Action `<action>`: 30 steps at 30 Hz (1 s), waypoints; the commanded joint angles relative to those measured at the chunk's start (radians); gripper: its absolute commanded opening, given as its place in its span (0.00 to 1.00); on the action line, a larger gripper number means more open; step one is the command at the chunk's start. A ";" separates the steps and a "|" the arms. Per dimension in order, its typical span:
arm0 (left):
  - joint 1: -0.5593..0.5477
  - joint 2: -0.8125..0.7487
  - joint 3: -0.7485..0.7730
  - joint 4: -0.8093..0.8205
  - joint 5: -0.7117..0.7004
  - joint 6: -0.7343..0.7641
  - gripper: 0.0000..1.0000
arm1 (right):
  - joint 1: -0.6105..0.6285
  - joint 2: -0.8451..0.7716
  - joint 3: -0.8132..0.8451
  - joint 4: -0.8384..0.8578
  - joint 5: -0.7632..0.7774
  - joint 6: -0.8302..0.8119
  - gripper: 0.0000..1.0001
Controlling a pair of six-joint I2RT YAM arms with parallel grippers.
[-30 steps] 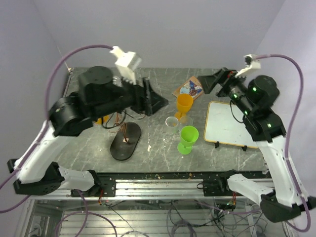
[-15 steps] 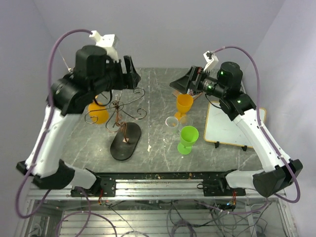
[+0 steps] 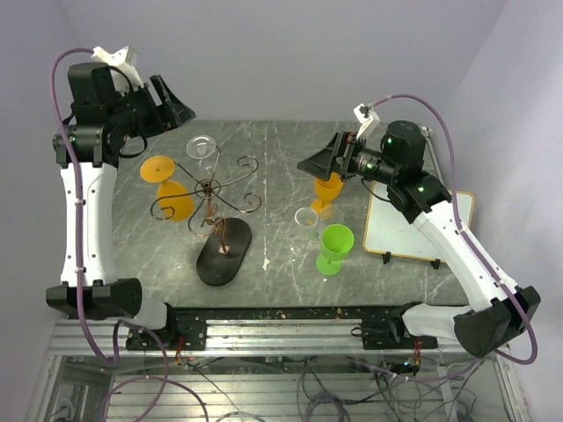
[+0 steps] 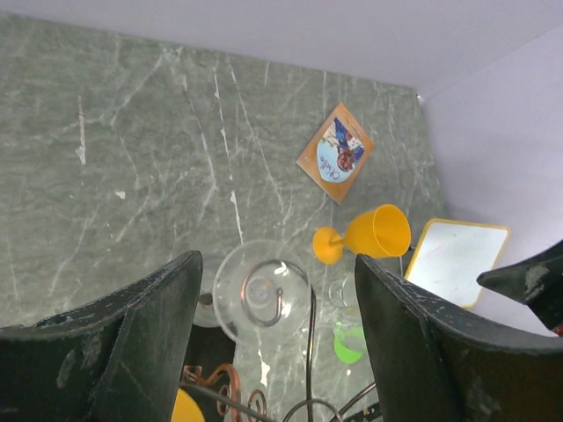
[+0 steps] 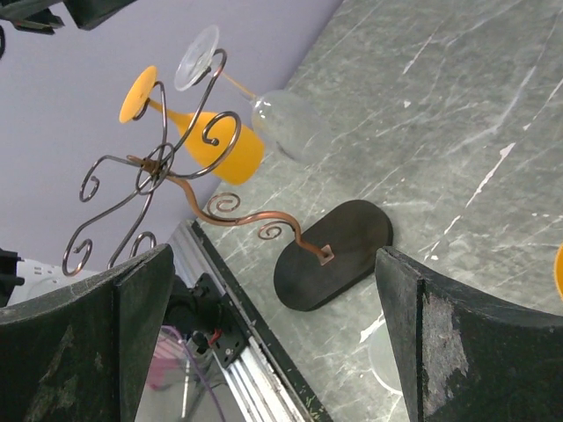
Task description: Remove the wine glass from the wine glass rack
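Now | grey marble table (image 3: 281, 163), lilac walls (image 3: 308, 53) | left pincer (image 4: 274, 281), right pincer (image 5: 273, 264): both spread wide, holding nothing

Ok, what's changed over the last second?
The left gripper came down and pulled back to the far-left corner, uncovering the wine glass rack; it is open, holding nothing. The right gripper swung left to over the standing orange glass, also open. The hanging orange glass is still on the rack; the green glass and standing clear glass stayed put.
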 commanded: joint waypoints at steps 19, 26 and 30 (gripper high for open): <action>0.084 -0.023 -0.232 0.042 0.176 0.072 0.65 | 0.024 0.007 -0.012 0.017 -0.059 -0.032 0.96; 0.082 -0.010 -0.241 -0.002 0.215 0.113 0.60 | 0.024 0.004 -0.004 0.000 -0.049 -0.045 0.97; 0.083 0.003 -0.240 -0.017 0.247 0.132 0.57 | 0.024 -0.004 -0.016 0.009 -0.048 -0.036 0.97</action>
